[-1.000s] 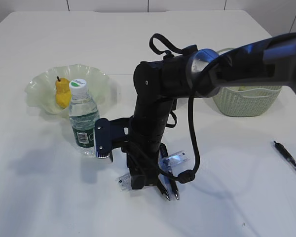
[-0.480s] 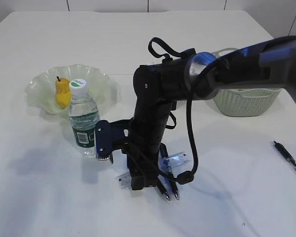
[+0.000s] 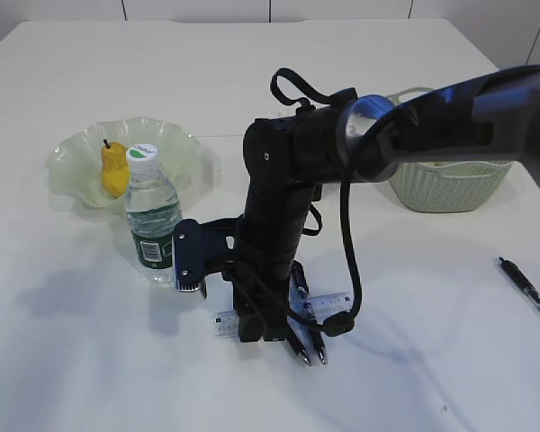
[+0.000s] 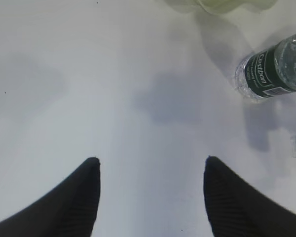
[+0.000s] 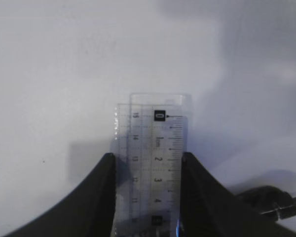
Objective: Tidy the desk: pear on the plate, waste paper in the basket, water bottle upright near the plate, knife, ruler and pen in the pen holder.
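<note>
While the left gripper (image 4: 150,197) hangs over bare table w/ jaws spread wide and nothing between them, the pear (image 3: 114,167) sits on the plate (image 3: 72,148) at far left. Water bottle (image 3: 152,216) stands upright just in front of the plate. Center: right gripper (image 5: 147,197) points down at the table, fingers clamped on the ruler (image 5: 153,163). Basket (image 3: 445,184) at right rear; pen (image 3: 528,290) lies near the right edge.
</note>
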### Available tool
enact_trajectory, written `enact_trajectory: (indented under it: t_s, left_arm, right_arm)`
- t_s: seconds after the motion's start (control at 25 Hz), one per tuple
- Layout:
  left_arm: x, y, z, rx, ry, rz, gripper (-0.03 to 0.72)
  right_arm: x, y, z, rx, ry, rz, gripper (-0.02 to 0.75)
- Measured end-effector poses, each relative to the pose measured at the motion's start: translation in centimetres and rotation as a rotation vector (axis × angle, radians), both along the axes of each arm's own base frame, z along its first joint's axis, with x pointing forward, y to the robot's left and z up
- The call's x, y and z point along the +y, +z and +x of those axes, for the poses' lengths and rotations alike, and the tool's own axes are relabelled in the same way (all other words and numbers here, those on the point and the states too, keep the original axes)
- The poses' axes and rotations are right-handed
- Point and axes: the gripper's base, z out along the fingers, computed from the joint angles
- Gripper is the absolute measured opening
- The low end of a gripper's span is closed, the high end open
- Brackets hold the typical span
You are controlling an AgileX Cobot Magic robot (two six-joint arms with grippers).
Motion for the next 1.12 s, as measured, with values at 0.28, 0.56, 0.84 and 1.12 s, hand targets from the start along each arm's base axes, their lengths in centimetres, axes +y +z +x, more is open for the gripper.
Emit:
enact_trajectory:
  t_s: [0.28,0.56,0.84,1.12]
  left_arm:
    - [0.0,0.0,0.0,0.000,0.000,0.000,0.466]
    - [0.0,0.0,0.0,0.000,0.000,0.000,0.467]
    - [0.0,0.0,0.0,0.004,-0.001,0.000,0.467]
    - [0.0,0.0,-0.1,0.009,-0.003,-0.001,0.466]
  right_arm:
    - [0.0,1.9,-0.1,-0.026,-0.009,0.023,0.285]
    - [-0.5,7.1,-0.4,-0.105,-0.056,0.104,0.285]
    - [-5.9,14.1,1.3,-0.206,-0.228,0.247,0.285]
    - [-11.8,19.5,3.6,-0.341,-0.501,0.495,0.285]
